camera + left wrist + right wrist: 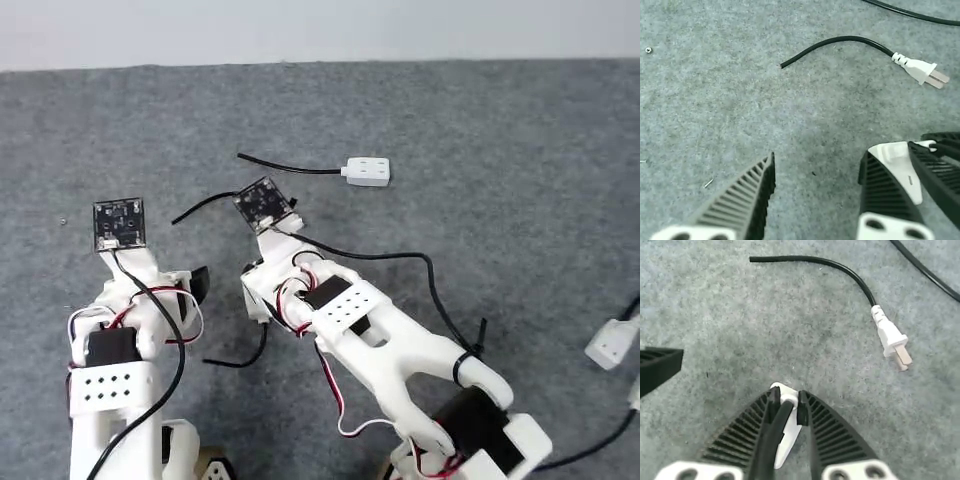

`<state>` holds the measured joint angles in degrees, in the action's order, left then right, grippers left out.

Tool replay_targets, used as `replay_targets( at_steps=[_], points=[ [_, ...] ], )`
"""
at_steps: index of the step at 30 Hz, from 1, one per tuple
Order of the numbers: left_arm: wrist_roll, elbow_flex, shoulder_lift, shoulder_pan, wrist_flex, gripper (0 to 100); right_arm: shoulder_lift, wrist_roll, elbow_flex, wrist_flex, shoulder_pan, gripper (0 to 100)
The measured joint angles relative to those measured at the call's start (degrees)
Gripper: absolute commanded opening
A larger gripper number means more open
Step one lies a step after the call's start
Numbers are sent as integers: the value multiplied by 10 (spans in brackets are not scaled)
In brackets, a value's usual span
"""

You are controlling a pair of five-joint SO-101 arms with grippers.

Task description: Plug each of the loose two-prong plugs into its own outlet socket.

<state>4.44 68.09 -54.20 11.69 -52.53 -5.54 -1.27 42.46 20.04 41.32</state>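
Clamping white plug (789, 435), right claw (786, 396)

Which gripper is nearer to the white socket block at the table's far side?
Right. The right gripper lies short of the socket block; the left gripper lies farther off, past the right one.

Your left arm (112, 385) and right arm (400, 355) are white plastic shells with perforated plates, black motors, and looping red, white and black cables. Each wrist carries a small black circuit board (119, 224). Your fingers (742, 197) are black, ribbed wedges.
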Motion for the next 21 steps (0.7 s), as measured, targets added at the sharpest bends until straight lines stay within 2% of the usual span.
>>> replay_targets(
  at_steps=[13, 15, 19, 21],
  points=[
    [-3, 11, -1, 0, 0, 258, 10, 90, -30, 56, 14, 17],
    [-3, 11, -1, 0, 0, 258, 13, 93, -30, 56, 14, 61],
    [-3, 11, -1, 0, 0, 258, 26, 95, -19, 67, 19, 214],
    [-3, 11, -1, 0, 0, 258, 25, 73, -24, 91, 17, 260]
  ],
)
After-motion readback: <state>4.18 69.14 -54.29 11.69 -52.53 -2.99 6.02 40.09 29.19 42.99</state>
